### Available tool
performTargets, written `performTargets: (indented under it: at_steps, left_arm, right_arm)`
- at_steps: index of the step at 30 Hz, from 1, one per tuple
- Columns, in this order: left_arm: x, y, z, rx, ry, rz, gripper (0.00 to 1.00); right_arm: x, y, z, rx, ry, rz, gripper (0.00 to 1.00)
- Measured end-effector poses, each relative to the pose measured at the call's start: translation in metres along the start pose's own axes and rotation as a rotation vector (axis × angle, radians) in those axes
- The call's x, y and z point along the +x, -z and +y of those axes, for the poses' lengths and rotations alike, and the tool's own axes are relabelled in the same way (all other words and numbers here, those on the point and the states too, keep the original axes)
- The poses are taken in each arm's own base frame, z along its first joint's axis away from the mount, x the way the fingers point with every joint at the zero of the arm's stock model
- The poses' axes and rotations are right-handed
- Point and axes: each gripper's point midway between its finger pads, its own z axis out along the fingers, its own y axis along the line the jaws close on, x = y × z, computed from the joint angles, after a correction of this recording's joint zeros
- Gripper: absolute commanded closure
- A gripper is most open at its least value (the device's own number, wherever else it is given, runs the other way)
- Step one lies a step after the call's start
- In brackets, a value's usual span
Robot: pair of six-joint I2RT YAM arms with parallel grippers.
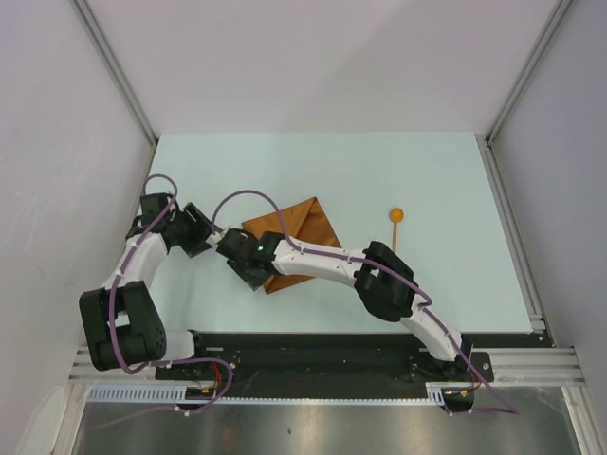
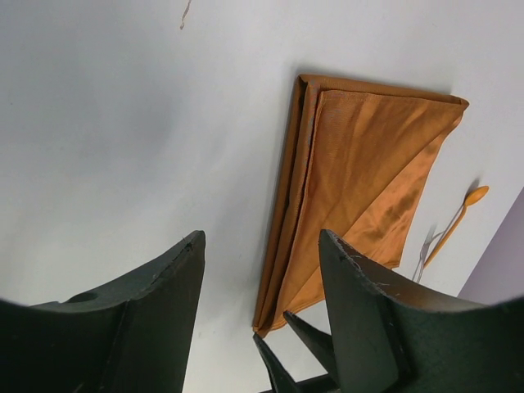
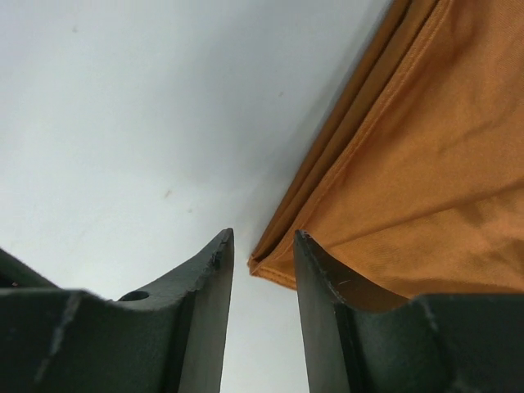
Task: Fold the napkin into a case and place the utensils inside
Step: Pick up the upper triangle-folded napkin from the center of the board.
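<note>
The rust-orange napkin (image 1: 305,226) lies partly folded on the pale table, its layered edges showing in the left wrist view (image 2: 368,164). My right gripper (image 1: 243,268) hovers at its near-left corner (image 3: 270,264), open, with the jaws narrowly apart and nothing pinched (image 3: 264,236). My left gripper (image 1: 211,237) stands partly open just left of the napkin, holding nothing (image 2: 262,237). The spoon (image 1: 395,226) with its orange bowl lies to the right of the napkin (image 2: 465,206). The fork (image 2: 425,252) rests beside the spoon.
The right arm (image 1: 379,275) stretches across the napkin's near side. White walls enclose the table (image 1: 332,161) on the left, back and right. A black rail (image 1: 313,346) runs along the near edge.
</note>
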Motion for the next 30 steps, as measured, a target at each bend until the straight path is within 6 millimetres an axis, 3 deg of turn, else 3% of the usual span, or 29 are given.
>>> performTargets:
  at_steps: [8, 16, 23, 25, 30]
  left_arm:
    - [0.0, -0.001, 0.0, -0.001, 0.002, 0.002, 0.36]
    - [0.002, -0.004, 0.003, -0.01, 0.009, 0.016, 0.29]
    - [0.001, -0.007, 0.004, -0.014, 0.013, 0.024, 0.26]
    - [0.002, -0.009, 0.005, -0.016, 0.015, 0.03, 0.25]
    - [0.008, -0.02, 0.009, -0.011, 0.034, 0.079, 0.09]
  right_arm:
    - [0.004, -0.011, -0.015, 0.014, -0.024, 0.011, 0.61]
    - [0.014, -0.029, -0.013, 0.0, -0.027, 0.018, 0.62]
    - [0.015, -0.031, -0.017, 0.02, -0.033, 0.01, 0.84]
    - [0.015, -0.03, -0.02, 0.036, -0.037, 0.008, 1.0]
    - [0.015, -0.03, -0.024, 0.055, -0.05, 0.007, 1.0]
